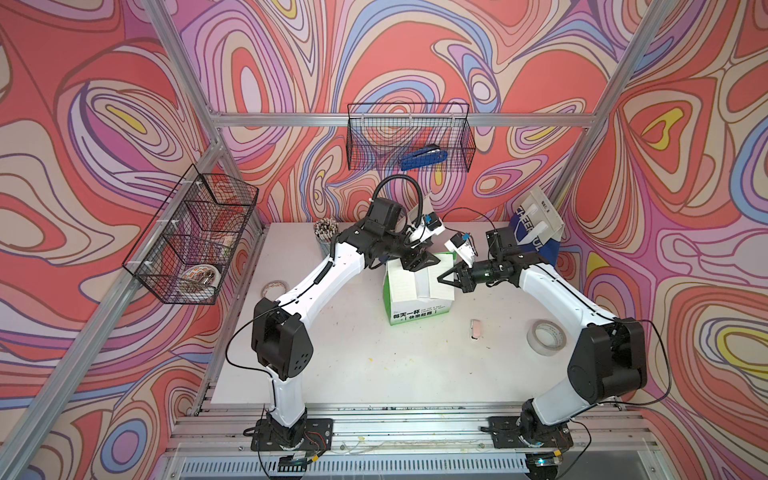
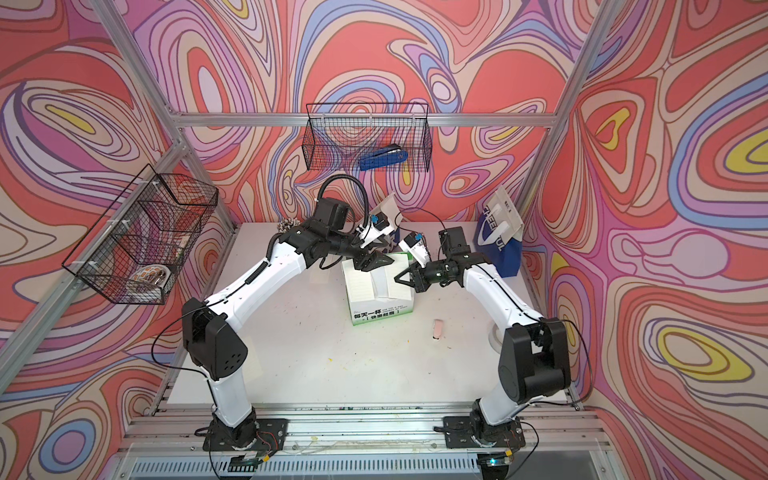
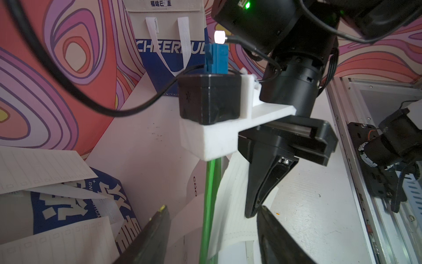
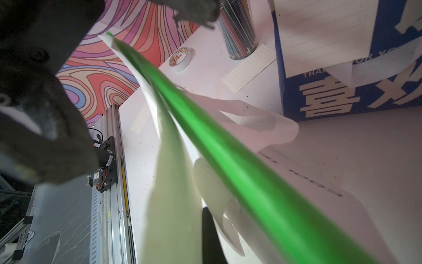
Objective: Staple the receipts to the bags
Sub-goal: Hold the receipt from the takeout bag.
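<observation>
From above, you can barely see the blue bag (image 4: 342,98): the left arm (image 1: 328,266) covers it, at 12 o'clock from the green bag (image 1: 440,309). The tape roll (image 2: 494,334) at its 4 o'clock is half behind the right arm (image 2: 496,291). Up close, the green bag is a blur.

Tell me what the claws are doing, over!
Left claw open around green bag edge. Right claw shut on receipt. Stapler in wall basket.
</observation>
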Controlling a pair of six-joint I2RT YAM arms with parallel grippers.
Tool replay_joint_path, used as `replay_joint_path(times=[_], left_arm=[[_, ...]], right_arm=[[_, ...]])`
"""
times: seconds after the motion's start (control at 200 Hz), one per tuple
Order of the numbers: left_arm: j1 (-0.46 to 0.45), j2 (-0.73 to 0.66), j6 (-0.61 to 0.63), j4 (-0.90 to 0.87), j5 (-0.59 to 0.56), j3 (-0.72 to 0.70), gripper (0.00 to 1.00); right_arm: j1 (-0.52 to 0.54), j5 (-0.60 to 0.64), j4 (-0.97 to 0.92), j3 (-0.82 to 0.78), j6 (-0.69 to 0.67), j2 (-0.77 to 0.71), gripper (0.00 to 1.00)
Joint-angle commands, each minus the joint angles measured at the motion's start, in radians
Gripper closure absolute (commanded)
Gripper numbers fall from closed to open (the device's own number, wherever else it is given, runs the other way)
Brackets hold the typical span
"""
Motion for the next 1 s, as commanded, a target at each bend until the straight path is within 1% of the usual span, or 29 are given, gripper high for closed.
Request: replay_joint_path(times=[0.0, 0.04, 0.195, 0.24, 0.275, 0.376, 0.436, 0.566, 0.681, 0.716, 0.776, 0.806, 0.816, 0.841, 0.886, 0.921, 0.946, 0.951, 0.961, 0.967, 0.977, 0.997], left_arm=[[-0.003, 0.023, 0.02, -0.051, 0.037, 0.027, 0.5], [-0.003, 0.029, 0.024, -0.058, 0.034, 0.035, 0.55], [-0.003, 0.059, 0.046, -0.106, 0.003, 0.071, 0.54], [-0.003, 0.068, 0.053, -0.114, 0.0, 0.081, 0.55], [-0.003, 0.076, 0.058, -0.121, 0.0, 0.088, 0.59], [-0.003, 0.102, 0.05, -0.136, 0.002, 0.122, 0.85], [-0.003, 0.112, 0.05, -0.148, 0.006, 0.139, 0.94], [-0.003, 0.114, 0.055, -0.155, 0.016, 0.142, 1.0], [-0.003, 0.112, 0.068, -0.165, 0.027, 0.139, 1.0], [-0.003, 0.112, 0.073, -0.168, 0.025, 0.137, 1.0], [-0.003, 0.11, 0.08, -0.172, 0.021, 0.137, 1.0], [-0.002, 0.107, 0.083, -0.173, 0.02, 0.138, 1.0], [-0.003, 0.107, 0.084, -0.173, 0.02, 0.138, 1.0], [-0.002, 0.104, 0.084, -0.172, 0.016, 0.136, 1.0], [-0.002, 0.1, 0.083, -0.169, 0.011, 0.134, 1.0], [-0.002, 0.096, 0.083, -0.165, 0.006, 0.131, 1.0], [-0.002, 0.093, 0.082, -0.158, 0.002, 0.127, 1.0], [-0.002, 0.093, 0.082, -0.157, 0.001, 0.127, 1.0], [-0.002, 0.092, 0.081, -0.154, -0.001, 0.124, 1.0], [-0.002, 0.091, 0.081, -0.154, -0.002, 0.124, 1.0], [-0.002, 0.09, 0.079, -0.151, -0.005, 0.122, 1.0], [-0.001, 0.087, 0.078, -0.145, -0.009, 0.117, 1.0]], right_arm=[[-0.014, -0.026, 0.015, 0.004, 0.012, 0.012, 1.0], [-0.015, -0.029, 0.016, 0.005, 0.013, 0.011, 1.0], [-0.018, -0.032, 0.026, 0.006, 0.028, 0.01, 1.0], [-0.018, -0.032, 0.025, 0.01, 0.033, 0.013, 1.0], [-0.018, -0.029, 0.027, 0.01, 0.037, 0.016, 1.0], [-0.018, -0.028, 0.032, 0.014, 0.044, 0.022, 1.0], [-0.018, -0.026, 0.038, 0.013, 0.054, 0.023, 1.0], [-0.018, -0.003, 0.055, 0.005, 0.067, 0.019, 1.0], [-0.018, 0.018, 0.1, -0.015, 0.11, 0.008, 1.0], [-0.018, 0.031, 0.112, -0.02, 0.123, 0.004, 0.93], [-0.018, 0.056, 0.123, -0.03, 0.128, -0.008, 0.88], [-0.018, 0.097, 0.136, -0.04, 0.134, -0.022, 0.85], [-0.018, 0.113, 0.143, -0.044, 0.139, -0.029, 0.79], [-0.018, 0.166, 0.17, -0.062, 0.16, -0.049, 0.71], [-0.018, 0.308, 0.25, -0.11, 0.229, -0.099, 0.56], [-0.018, 0.396, 0.309, -0.15, 0.288, -0.139, 0.4], [-0.018, 0.435, 0.343, -0.177, 0.319, -0.169, 0.29], [-0.017, 0.441, 0.348, -0.182, 0.323, -0.175, 0.24], [-0.018, 0.453, 0.355, -0.191, 0.333, -0.185, 0.09], [-0.018, 0.456, 0.359, -0.196, 0.336, -0.19, 0.05], [-0.018, 0.469, 0.367, -0.201, 0.349, -0.2, 0.03], [-0.018, 0.496, 0.377, -0.219, 0.376, -0.22, 0.01]])
